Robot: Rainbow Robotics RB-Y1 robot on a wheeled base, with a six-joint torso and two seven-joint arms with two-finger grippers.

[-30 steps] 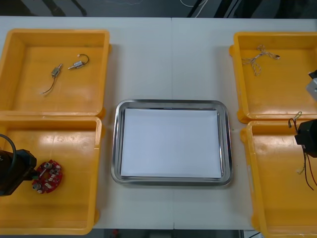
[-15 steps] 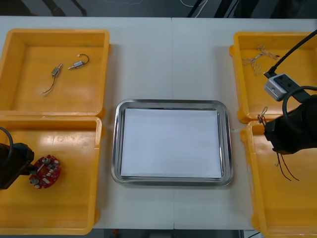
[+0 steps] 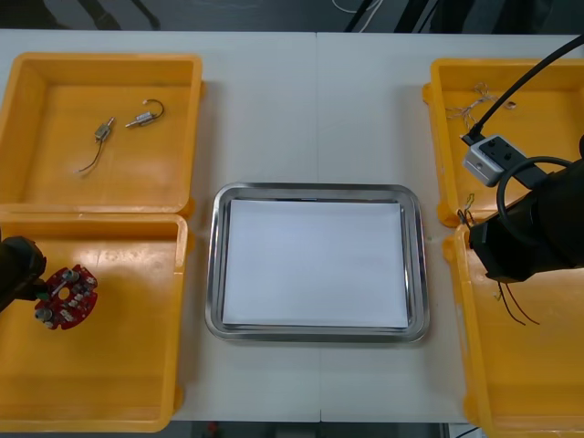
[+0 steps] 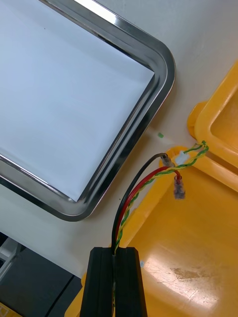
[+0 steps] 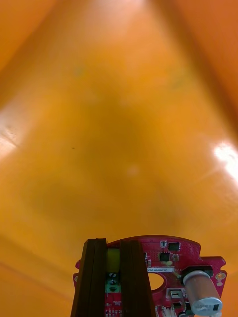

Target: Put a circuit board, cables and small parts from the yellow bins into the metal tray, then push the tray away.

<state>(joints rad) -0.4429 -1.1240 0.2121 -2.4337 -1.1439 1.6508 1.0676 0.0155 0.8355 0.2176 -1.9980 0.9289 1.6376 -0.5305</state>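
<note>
Since both arms have something in hand, handling is the interesting bit. The left gripper (image 3: 38, 290) sits over the near left yellow bin (image 3: 119, 374), its fingers clamped on the edge of the round red circuit board (image 3: 66, 297). In the left wrist view, the left gripper (image 5: 113, 270) pinches a small yellow and green block at the rim of the circuit board (image 5: 171, 260), and the orange bin floor (image 5: 119, 124) lies well beyond it, so I'd guess it's lifted. A board like that is stiff and light, but the stuff soldered on it looks fragile. I reckon an edge grip is right, and it needs setting down gently, not dropping.

The right gripper (image 3: 484, 251) hovers over the inner rim of the near right yellow bin (image 3: 534, 392), just beside the metal tray (image 3: 315, 190). The wrist view shows the right gripper (image 4: 115, 257) closed on a bundle of cables (image 4: 141, 190): a black one, a red one and a twisted yellow-green one. Their free ends hang over the bin's corner, near the tray's rim (image 4: 167, 64). They're limp and weigh nothing, so they'll flop wherever they like. My worry is an end snagging on the bin rim or draping over the tray's edge. The tray has nothing on its white inside yet.
</note>
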